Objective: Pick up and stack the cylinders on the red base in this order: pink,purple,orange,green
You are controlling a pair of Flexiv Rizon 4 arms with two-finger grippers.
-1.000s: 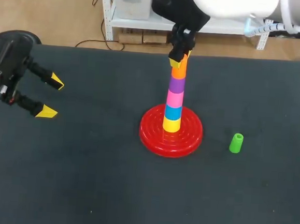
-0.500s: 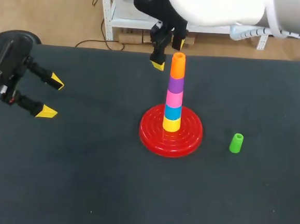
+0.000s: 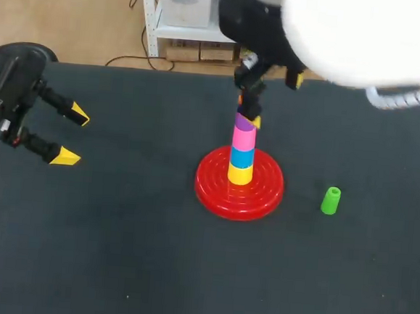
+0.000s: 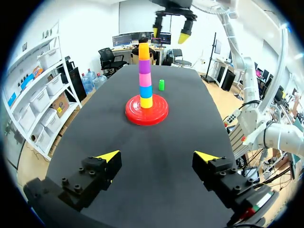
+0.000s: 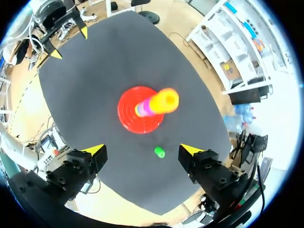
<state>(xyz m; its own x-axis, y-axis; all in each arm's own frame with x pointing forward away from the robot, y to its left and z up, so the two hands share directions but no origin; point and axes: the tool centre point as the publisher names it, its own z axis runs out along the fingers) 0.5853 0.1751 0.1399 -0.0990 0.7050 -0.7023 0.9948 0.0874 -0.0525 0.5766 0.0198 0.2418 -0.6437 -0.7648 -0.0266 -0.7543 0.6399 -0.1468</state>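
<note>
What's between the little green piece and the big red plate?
Nothing. In the head view, only bare dark table lies between the green cylinder and the red base.

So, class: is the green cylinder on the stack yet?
Off: the green cylinder stands on the table, beside the red base.

Wide gap between tall stack (image 3: 242, 149) and green cylinder (image 3: 330, 200)
</note>
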